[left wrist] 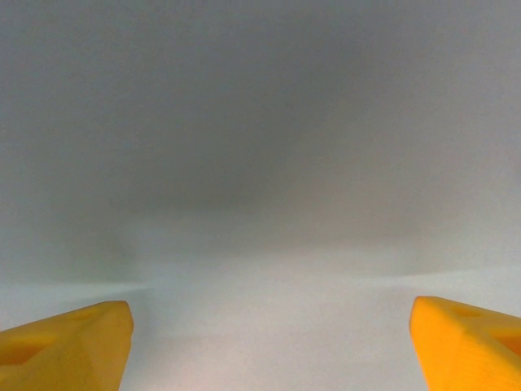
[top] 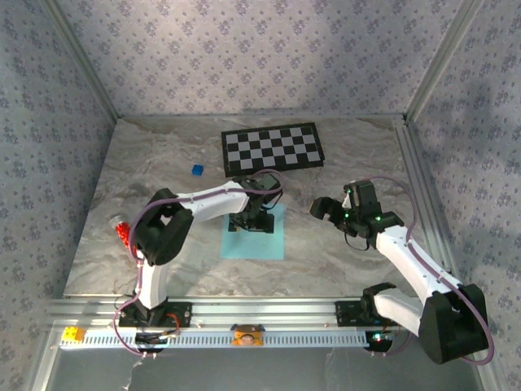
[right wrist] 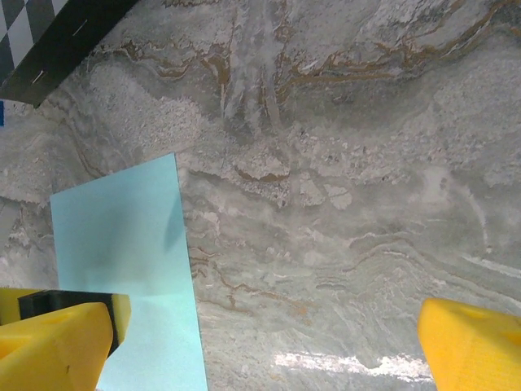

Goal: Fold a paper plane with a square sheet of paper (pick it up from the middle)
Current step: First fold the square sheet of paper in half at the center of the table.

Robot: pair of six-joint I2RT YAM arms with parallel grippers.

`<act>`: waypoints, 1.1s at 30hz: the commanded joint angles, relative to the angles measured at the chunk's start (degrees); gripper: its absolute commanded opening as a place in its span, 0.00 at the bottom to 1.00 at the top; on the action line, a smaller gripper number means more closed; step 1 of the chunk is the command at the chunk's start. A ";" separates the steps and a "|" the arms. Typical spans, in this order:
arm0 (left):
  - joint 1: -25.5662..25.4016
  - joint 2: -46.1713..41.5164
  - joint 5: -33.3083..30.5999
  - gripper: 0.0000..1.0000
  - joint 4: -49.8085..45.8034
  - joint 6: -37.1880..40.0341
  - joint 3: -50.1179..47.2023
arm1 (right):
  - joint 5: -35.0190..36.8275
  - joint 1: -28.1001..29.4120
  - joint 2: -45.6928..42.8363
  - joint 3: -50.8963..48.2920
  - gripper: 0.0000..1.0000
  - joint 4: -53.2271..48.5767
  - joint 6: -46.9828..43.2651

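Paper check: square sheet of paper [top: 254,244] lies flat at centre of the top view, below the checkerboard [top: 272,148] — left gripper [top: 251,221] low over its middle, jaws wide and empty, likely set for the middle pick-up — right gripper [top: 327,208] hangs centre-right, wide open, empty.

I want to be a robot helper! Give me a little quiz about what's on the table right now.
1. True or false: the left fingers stand wide apart over the square sheet of paper.
2. What lies on the table beyond the paper, near the far wall? A) a checkerboard B) a cup C) a book
3. Fill in: the tiny cube left of the checkerboard is ___ in colour.
Key: 1 true; 2 A; 3 blue.
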 commanded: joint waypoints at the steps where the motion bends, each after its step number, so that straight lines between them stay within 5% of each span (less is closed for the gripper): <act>1: -0.59 1.51 -0.67 0.88 0.21 -0.84 1.22 | -1.71 -0.13 0.20 -0.72 0.98 -1.69 0.26; 16: -0.54 2.01 -0.97 0.89 0.88 -0.76 2.08 | -4.23 -0.05 -0.89 1.00 0.98 -10.66 -1.39; 33: -0.63 1.66 -0.55 0.89 1.40 0.04 2.18 | -3.88 0.26 -4.11 -1.10 0.99 -8.97 1.13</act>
